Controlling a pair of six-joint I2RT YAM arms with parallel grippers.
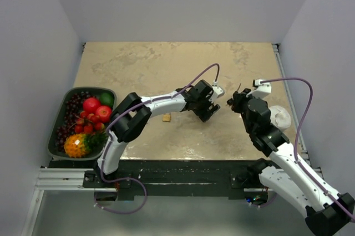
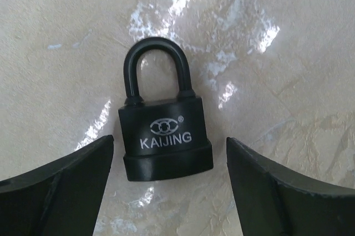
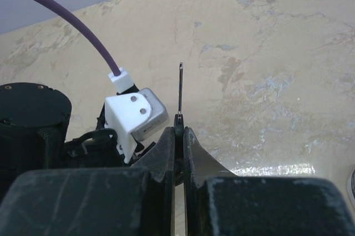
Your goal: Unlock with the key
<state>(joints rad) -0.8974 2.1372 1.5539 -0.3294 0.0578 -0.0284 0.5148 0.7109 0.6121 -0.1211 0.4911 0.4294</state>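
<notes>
Padlock [image 2: 166, 142] smooth matt blk coating, tabletop [image 2: 277, 53] glossy w/ stone-look finish, key [image 3: 180, 89] thin bare metal.

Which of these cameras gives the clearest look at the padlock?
The left wrist view: the padlock lies flat near the middle of the frame, its shackle closed and its lettering readable. In the top view the left pincer hangs over it and hides it. The right wrist view shows the key but no padlock.
</notes>
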